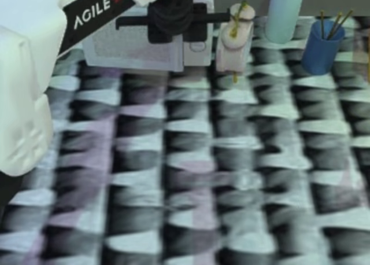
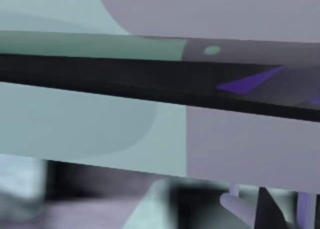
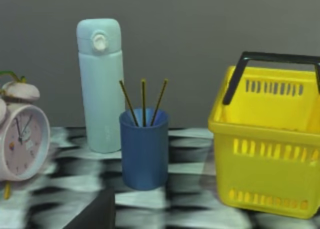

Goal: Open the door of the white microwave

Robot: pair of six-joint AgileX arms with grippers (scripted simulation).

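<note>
Top view: "AGILE X" lettering on left arm (image 1: 95,13) above white microwave (image 1: 139,48).

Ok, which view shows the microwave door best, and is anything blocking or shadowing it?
Top view: the left hand overhangs the white microwave, hiding its top; the door shows below, evenly lit. Left wrist view: too close, only pale and dark bands. Right wrist view: evenly lit, no microwave.
</note>
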